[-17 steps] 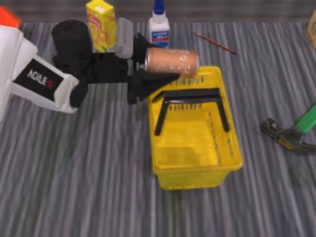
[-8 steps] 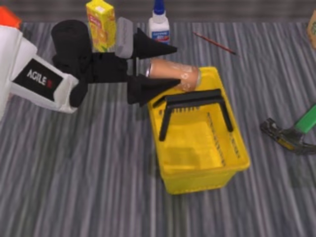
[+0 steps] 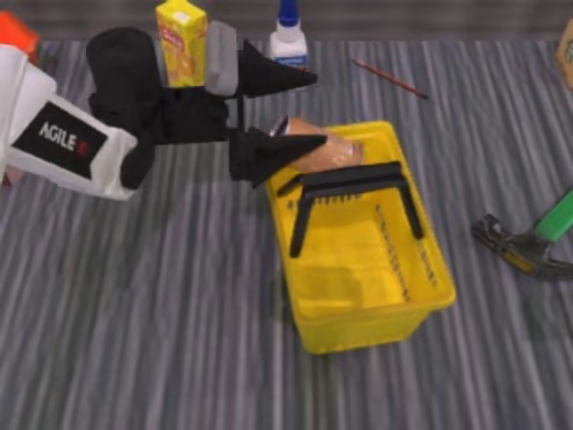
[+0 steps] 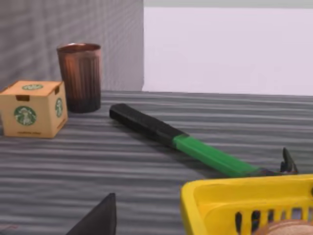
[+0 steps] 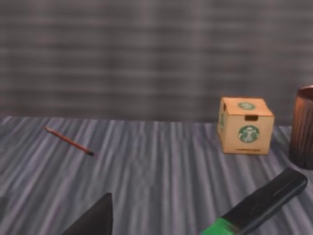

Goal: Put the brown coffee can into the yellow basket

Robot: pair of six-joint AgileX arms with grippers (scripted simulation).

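The brown coffee can (image 3: 327, 152) lies on its side across the yellow basket's far rim, beyond the black handles. My left gripper (image 3: 320, 109) is open, just above and left of the basket's far left corner. The can lies by its nearer finger (image 3: 269, 148), and I cannot tell whether they touch. In the left wrist view, one dark finger (image 4: 100, 220) shows beside the basket (image 4: 220, 200), and the can's top (image 4: 288, 229) peeks up at the edge. Only one finger (image 5: 100, 218) of my right gripper shows, over bare table.
A yellow juice carton (image 3: 182, 34), a glue bottle (image 3: 288, 40) and a pencil (image 3: 389, 78) stand along the far edge. A green-handled hammer (image 3: 524, 246) lies right of the basket. A logo box (image 4: 32, 107) and a brown cup (image 4: 79, 76) stand at the far right.
My left gripper opened and the can dropped from its jaws onto the basket's far rim. The basket shifted slightly right and nearer. The arm drew back a little.
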